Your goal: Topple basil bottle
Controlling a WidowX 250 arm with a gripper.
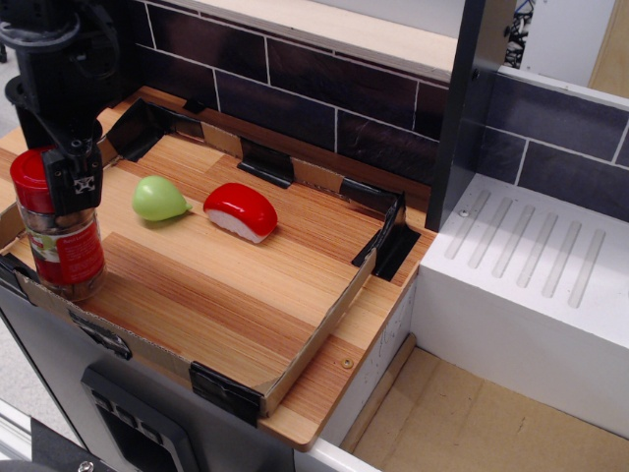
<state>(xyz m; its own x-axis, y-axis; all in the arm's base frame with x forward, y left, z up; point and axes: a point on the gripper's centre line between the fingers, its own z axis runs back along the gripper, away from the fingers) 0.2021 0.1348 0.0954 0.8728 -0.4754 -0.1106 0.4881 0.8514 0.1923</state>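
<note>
Gripper (71, 187) at upright basil bottle's (61, 241) cap.

dark tiled wall (295, 84), white sink (531, 285), wooden counter (226, 285)

The gripper (74, 187) comes in from the top left corner, where the picture's edge cuts off the arm above it. Only one dark finger (77, 182) shows, lying over the red cap (29, 177) of the basil bottle (61, 241); any other finger is hidden, so how the jaws stand, and whether they pinch the cap, cannot be told. That finger covers the right part of the cap. The bottle's label (67, 254) is too small to read. The bottle's foot seems to sit behind the cardboard rim (54, 293) of the tray, partly hidden.
</note>
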